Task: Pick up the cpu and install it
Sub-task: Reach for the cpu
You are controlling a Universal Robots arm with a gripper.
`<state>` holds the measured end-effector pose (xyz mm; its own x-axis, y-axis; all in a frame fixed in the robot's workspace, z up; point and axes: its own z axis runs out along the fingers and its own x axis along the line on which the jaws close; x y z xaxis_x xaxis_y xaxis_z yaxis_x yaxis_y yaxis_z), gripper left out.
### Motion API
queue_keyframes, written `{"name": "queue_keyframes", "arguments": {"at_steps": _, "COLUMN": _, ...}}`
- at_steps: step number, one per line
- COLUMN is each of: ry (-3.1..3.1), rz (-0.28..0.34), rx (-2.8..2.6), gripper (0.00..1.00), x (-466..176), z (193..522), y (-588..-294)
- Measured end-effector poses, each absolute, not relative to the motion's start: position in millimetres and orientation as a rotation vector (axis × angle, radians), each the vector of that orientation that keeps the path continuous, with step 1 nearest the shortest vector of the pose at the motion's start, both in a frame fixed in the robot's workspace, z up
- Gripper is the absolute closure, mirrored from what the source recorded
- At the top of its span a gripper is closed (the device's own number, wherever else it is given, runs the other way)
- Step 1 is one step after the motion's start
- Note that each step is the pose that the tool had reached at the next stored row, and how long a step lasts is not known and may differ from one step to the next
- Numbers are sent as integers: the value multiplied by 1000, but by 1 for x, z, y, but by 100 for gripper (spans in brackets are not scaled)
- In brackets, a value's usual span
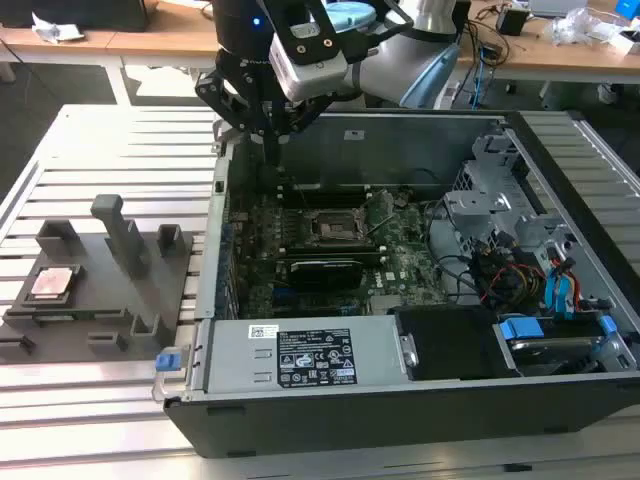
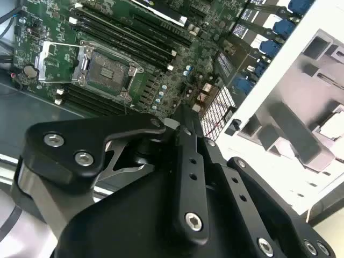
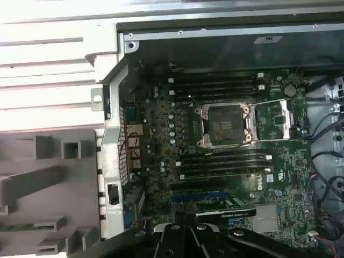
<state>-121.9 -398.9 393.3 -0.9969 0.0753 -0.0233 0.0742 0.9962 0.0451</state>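
One cpu (image 1: 54,283) lies flat in its recess on the grey fixture tray (image 1: 110,298), on the tabletop (image 1: 130,140) at the exterior view's left, well apart from the claw (image 1: 271,158). We see the claw hanging over the open case (image 1: 420,400), near the wall nearest the tray w/ nothing in it. It looks pressed together, tho the angle is poor. The socket (image 1: 330,228) on the mobo (image 1: 400,262) has its bracket (image 1: 378,212) flipped open, prob. so the chip can drop straight in. We'd say the recess keeps the chip level & reachable from above.
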Motion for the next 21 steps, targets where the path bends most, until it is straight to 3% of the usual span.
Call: {"name": "queue_keyframes", "arguments": {"at_steps": 21, "ry": 3114, "rz": 69, "rx": 116, "gripper": 89, "x": -171, "z": 393, "y": -399}}
